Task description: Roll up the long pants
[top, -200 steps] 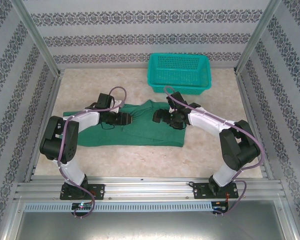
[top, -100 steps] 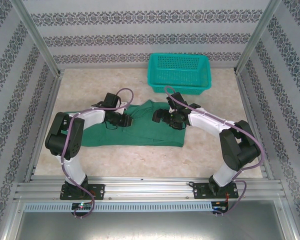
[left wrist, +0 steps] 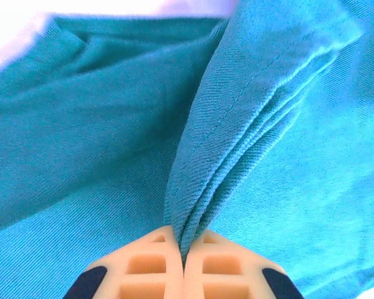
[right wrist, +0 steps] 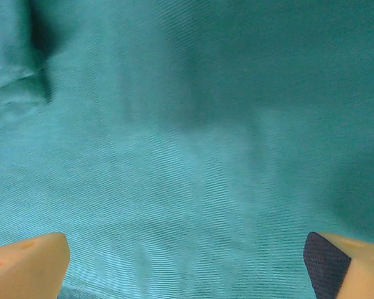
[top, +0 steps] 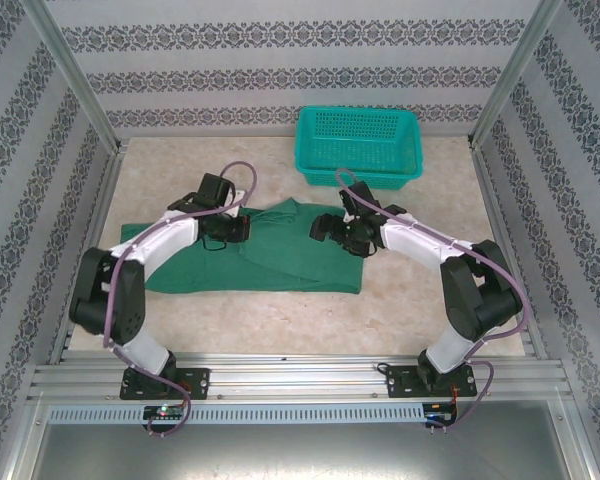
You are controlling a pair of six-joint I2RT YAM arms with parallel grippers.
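Note:
The long pants [top: 290, 265] lie flat across the middle of the table as a dark green strip running left to right. My left gripper [top: 244, 229] is over their upper middle edge. In the left wrist view, my left gripper [left wrist: 184, 249] is shut on a raised, layered fold of the long pants [left wrist: 249, 112], pinched between its fingers. To the right, my right gripper [top: 318, 230] sits low over the cloth. In the right wrist view, my right gripper [right wrist: 187, 268] is open wide, with the smooth long pants [right wrist: 187, 124] beneath it and nothing held.
A teal mesh basket [top: 358, 172] stands at the back right, just behind the right arm. Patterned walls and metal posts [top: 80, 90] enclose the beige table [top: 410, 290]. Bare table surface lies in front of the pants and at the far left back.
My left gripper has shut on a fold of the pants and lifted it, rumpling the upper edge. The right gripper has shifted slightly and stayed open.

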